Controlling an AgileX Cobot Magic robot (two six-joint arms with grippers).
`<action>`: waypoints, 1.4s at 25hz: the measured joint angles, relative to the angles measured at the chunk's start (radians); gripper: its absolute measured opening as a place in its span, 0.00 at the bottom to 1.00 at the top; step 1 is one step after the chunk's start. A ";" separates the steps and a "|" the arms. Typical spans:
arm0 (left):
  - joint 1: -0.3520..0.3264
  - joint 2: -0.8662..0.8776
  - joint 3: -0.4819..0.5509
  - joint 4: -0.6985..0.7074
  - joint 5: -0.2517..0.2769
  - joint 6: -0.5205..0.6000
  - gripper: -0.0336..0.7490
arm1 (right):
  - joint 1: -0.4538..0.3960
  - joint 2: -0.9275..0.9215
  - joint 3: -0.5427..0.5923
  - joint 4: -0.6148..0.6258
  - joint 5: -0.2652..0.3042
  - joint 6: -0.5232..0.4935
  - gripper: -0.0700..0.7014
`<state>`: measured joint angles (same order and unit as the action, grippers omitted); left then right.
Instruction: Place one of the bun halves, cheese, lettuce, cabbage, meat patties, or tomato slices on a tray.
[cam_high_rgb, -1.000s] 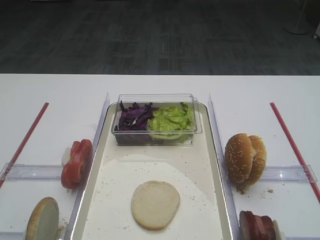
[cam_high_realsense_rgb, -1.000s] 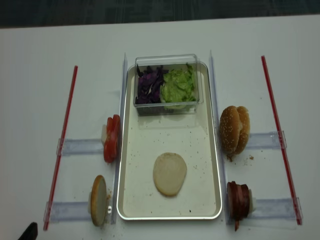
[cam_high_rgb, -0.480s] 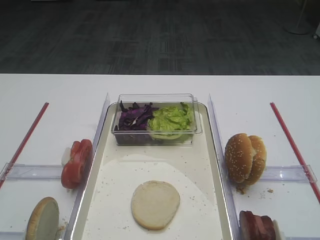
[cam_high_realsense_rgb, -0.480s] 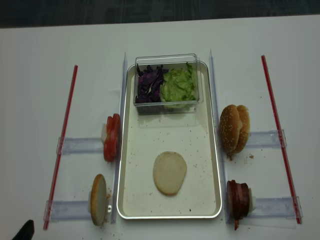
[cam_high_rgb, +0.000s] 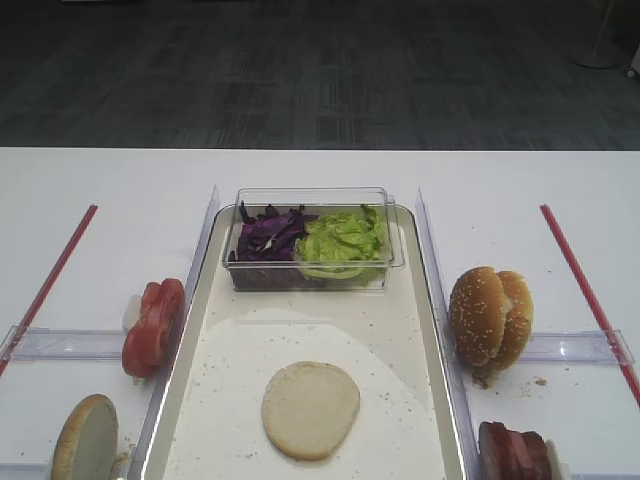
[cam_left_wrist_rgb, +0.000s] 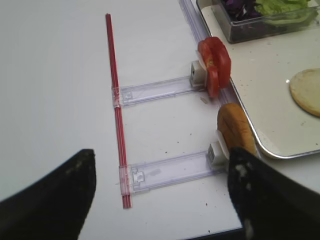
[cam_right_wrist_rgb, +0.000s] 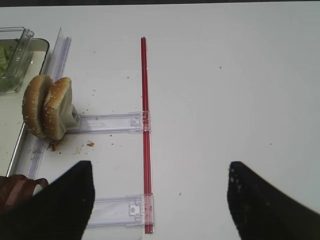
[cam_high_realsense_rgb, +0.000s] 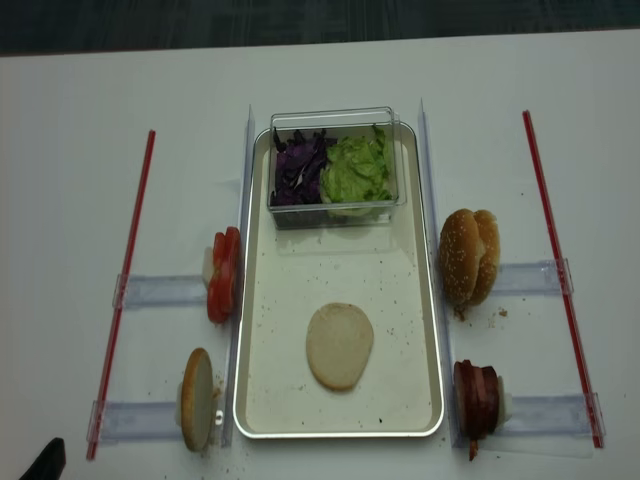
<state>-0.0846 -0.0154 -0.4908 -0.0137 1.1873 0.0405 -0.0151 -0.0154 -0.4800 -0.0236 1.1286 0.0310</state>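
Here, going from the left, the left gripper (cam_left_wrist_rgb: 160, 200) hangs over the white table (cam_high_realsense_rgb: 60, 200) with its two dark fingers spread wide and nothing between them. Next to it stand the tomato slices (cam_high_realsense_rgb: 224, 275) and a bun half on edge (cam_high_realsense_rgb: 197, 412), just outside the tray (cam_high_realsense_rgb: 420, 330). A flat bun half (cam_high_realsense_rgb: 340, 346) lies in the near part of the tray. At its far end a clear tub (cam_high_realsense_rgb: 335, 116) holds the cabbage (cam_high_realsense_rgb: 298, 166) and the lettuce (cam_high_realsense_rgb: 358, 170). On the right stand the sesame buns (cam_high_realsense_rgb: 468, 257) and the meat patties (cam_high_realsense_rgb: 478, 398). The right gripper (cam_right_wrist_rgb: 160, 200) is also spread wide and holds nothing.
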 joint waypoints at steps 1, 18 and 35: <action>0.000 0.000 0.000 -0.010 0.000 0.013 0.69 | 0.000 0.000 0.000 0.000 0.000 0.000 0.83; 0.000 0.000 0.000 -0.021 0.000 0.013 0.69 | 0.000 0.000 0.000 0.000 0.000 0.000 0.83; 0.000 0.000 0.000 -0.007 0.000 -0.012 0.68 | 0.000 0.000 0.000 0.000 0.000 0.000 0.83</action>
<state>-0.0846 -0.0154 -0.4908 -0.0211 1.1873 0.0288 -0.0151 -0.0154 -0.4800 -0.0236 1.1286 0.0310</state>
